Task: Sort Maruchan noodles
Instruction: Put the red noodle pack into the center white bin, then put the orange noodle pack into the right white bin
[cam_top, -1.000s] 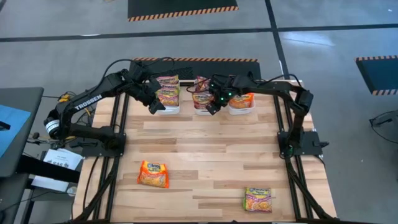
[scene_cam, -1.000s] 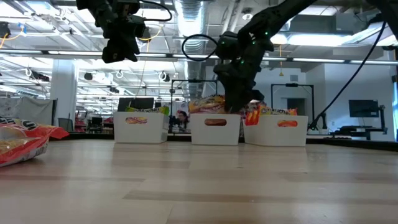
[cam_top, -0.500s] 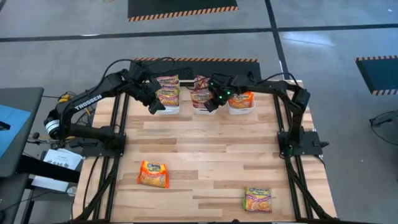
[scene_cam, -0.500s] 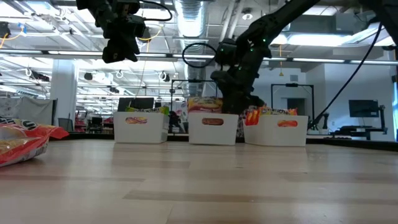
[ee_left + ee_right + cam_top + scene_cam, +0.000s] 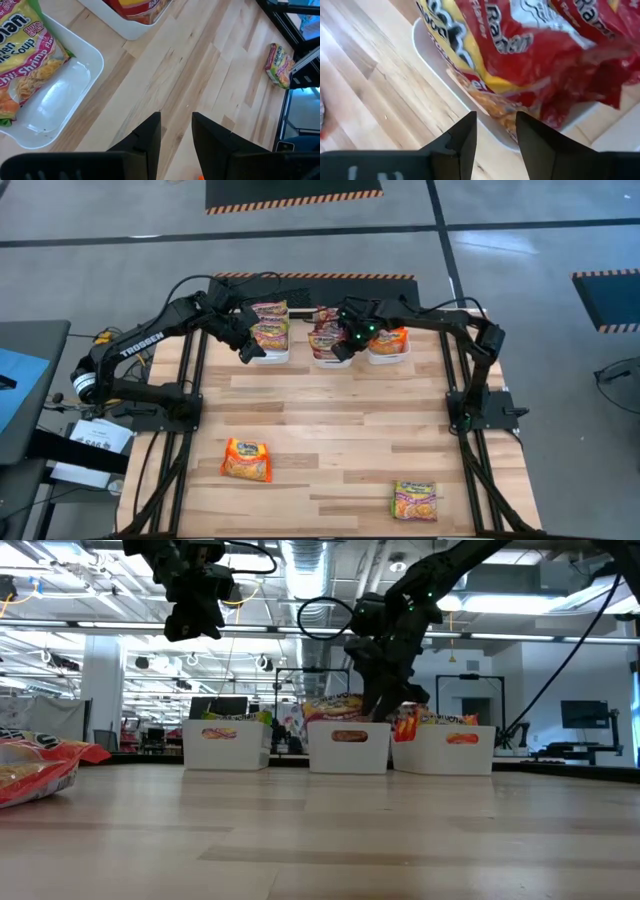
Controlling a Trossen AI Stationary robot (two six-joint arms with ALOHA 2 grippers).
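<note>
- Easing back toward the right bin (image 5: 388, 346) since half a second ago, as the right gripper (image 5: 341, 351), with the middle bin (image 5: 348, 748) sliding the same way along the row.
- Keeping that gripper's fingers (image 5: 462, 142) slightly spread and gripping nothing, right over the near rim of the middle bin.
- Looking down past those fingers onto red-and-yellow noodle packets (image 5: 530, 45) that are heaping up in the white bin and bulging over its rim.
- Hanging as the left gripper (image 5: 246, 346) above the near edge of the left bin (image 5: 268, 340), well off the table (image 5: 330, 430) in the low view.
- Holding its fingers (image 5: 147, 137) parted by a narrow gap, with only bare wood showing between them.
- Lying heaped in the left bin, several green-trimmed packets (image 5: 27, 70), leaving part of the white floor uncovered.
- Standing in a row along the far edge of the table, all three bins, each one carrying packets.
- Resting loose on the near part of the table, well apart from the bins and from each other, two more packets: an orange one (image 5: 246, 459) on the left side, a maroon-trimmed one (image 5: 414, 500) on the right side.
</note>
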